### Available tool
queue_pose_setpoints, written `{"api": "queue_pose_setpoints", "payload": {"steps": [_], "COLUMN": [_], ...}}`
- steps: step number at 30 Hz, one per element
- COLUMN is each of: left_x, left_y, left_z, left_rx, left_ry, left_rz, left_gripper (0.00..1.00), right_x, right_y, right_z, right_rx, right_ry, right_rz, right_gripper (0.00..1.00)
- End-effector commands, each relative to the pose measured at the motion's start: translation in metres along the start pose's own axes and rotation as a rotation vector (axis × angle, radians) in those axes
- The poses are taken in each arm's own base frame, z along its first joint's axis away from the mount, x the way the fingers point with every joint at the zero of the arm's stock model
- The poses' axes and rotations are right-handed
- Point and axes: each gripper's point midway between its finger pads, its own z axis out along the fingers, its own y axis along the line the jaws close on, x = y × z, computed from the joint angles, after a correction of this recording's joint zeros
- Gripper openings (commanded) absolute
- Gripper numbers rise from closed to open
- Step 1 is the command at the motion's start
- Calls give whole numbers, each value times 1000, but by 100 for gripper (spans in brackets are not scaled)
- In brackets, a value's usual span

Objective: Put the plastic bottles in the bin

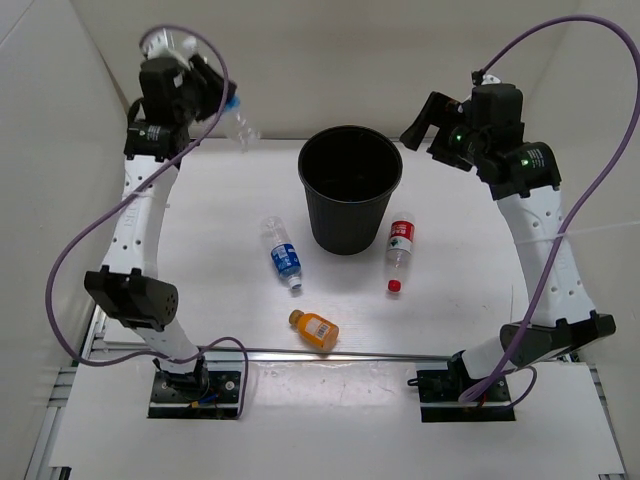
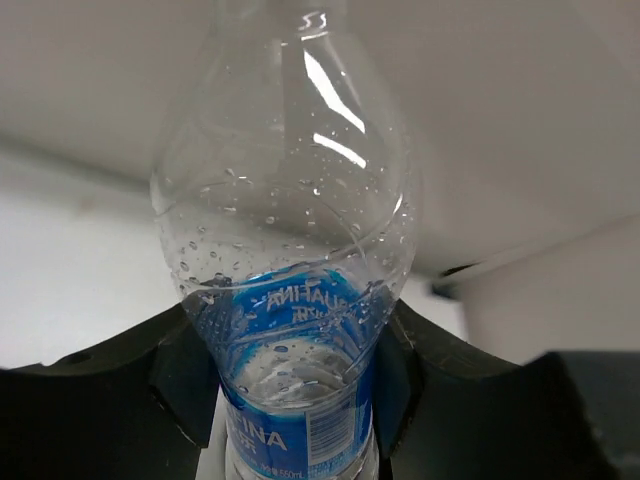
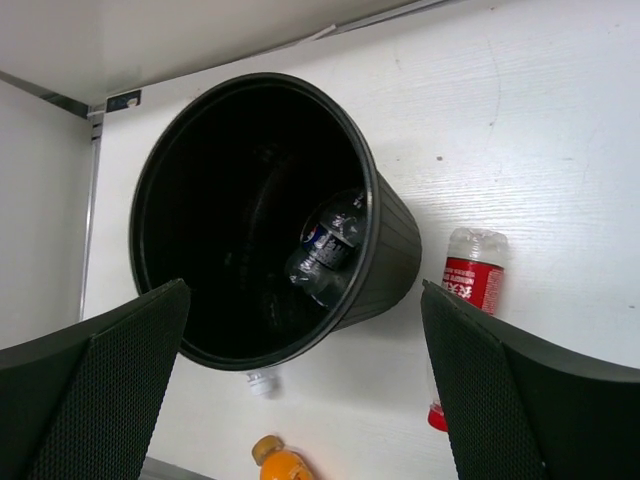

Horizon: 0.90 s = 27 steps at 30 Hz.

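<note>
Left claw (image 2: 297,395): pinching a clear blue-labelled bottle (image 2: 290,230) across its label band, one dark finger on each side; I have it raised over the far left of the table (image 1: 480,260).
Held bottle: off the table entirely, well to the left of the bin (image 1: 350,190) and not yet over its rim; droplets cling inside the clear wall.
Bin: upright at the middle of the table, mouth open and unobstructed.
Inside the bin: my right wrist view shows one dark-labelled bottle (image 3: 325,245) lying against the inner wall; I can make out no other in there.
Left on the table: a second blue-labelled bottle (image 1: 283,252) lying near the bin's left side, a red-labelled bottle (image 1: 400,250) lying just beside its right side with the red cap toward me, and the orange bottle (image 1: 315,330) closer to the arm bases.
Right claw (image 3: 303,300): spread wide and empty, hanging above the table to the bin's right.
Progress: by my count one is binned, one is in hand, and three have not been picked up yet.
</note>
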Motion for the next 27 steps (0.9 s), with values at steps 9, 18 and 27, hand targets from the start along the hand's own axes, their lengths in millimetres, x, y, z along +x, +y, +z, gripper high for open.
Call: {"api": "queue_pose_setpoints", "payload": {"steps": [9,18,27], "left_x": [29,113,97], "left_y": [-184,-225,-227], "left_z": [4,21,-26], "left_rx": [460,496,468], "left_ry": [64,138,56], "left_rz": [36,166,294], "left_gripper": [38,47,100], "right_x": [10,38,117], "right_y": [-69,-99,-138], "right_z": [-39,-53,-31], "right_rx": [177,234,316], "right_ry": [-46,-27,191], "right_rz": [165,222,360], "right_gripper": [100,100,100]}}
